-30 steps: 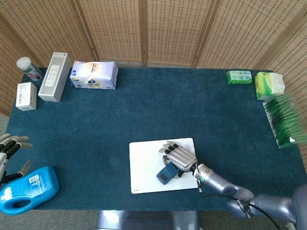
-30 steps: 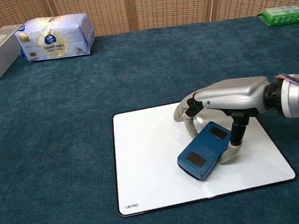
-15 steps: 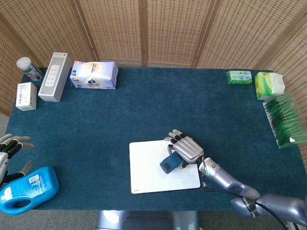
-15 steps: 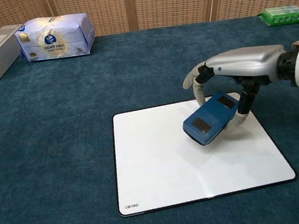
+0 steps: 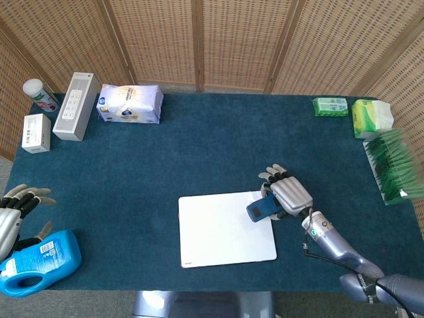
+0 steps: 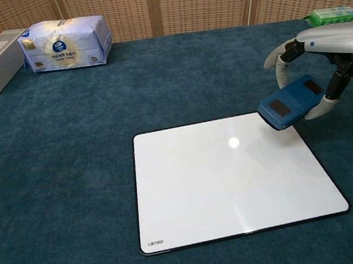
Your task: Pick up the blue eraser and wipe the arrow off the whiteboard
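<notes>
Lifted off the now blank whiteboard [image 6: 233, 183], the blue eraser [image 6: 291, 102] is clamped in the right hand [image 6: 320, 45], likely for putting down; the left hand [image 5: 16, 205] idles, fingers apart.

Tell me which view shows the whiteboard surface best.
The chest view: the whiteboard lies large in the frame, its surface visibly blank, no arrow. The head view shows it small from above, its far right corner under the blue eraser.

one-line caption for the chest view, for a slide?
Right hand holds the blue eraser raised over the far right corner of a clean whiteboard.
</notes>
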`<move>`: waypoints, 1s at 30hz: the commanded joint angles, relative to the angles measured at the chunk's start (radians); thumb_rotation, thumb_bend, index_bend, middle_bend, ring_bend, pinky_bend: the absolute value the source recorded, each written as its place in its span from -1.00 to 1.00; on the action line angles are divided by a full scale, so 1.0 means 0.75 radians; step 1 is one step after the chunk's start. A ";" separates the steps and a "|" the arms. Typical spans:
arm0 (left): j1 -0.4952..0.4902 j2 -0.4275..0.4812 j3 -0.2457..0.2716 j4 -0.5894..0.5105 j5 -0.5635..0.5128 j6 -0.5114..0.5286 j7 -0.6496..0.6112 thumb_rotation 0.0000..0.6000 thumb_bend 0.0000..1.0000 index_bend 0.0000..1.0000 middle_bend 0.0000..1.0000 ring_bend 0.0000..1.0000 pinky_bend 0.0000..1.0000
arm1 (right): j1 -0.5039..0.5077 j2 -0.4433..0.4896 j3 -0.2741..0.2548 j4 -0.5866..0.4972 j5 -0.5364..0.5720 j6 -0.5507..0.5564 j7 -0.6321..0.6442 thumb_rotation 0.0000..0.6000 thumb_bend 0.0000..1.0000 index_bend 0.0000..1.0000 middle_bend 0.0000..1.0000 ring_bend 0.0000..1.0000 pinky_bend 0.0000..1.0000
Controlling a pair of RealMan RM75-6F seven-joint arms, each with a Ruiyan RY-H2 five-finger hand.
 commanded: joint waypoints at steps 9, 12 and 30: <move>-0.005 -0.003 0.006 0.016 0.007 -0.008 -0.022 1.00 -0.14 -0.30 -0.47 -0.58 -0.76 | -0.070 0.047 -0.018 -0.017 0.029 0.056 -0.021 1.00 -0.82 0.29 -0.63 -1.00 -1.00; -0.007 -0.005 0.009 0.022 0.006 -0.013 -0.027 1.00 -0.14 -0.30 -0.47 -0.58 -0.76 | -0.089 0.063 -0.024 -0.023 0.044 0.062 -0.021 1.00 -0.82 0.29 -0.63 -1.00 -1.00; -0.021 -0.018 0.012 0.027 -0.005 -0.036 -0.015 1.00 -0.14 -0.30 -0.47 -0.58 -0.76 | -0.101 0.032 -0.008 0.067 0.060 0.010 0.037 1.00 -0.83 0.05 -0.68 -1.00 -1.00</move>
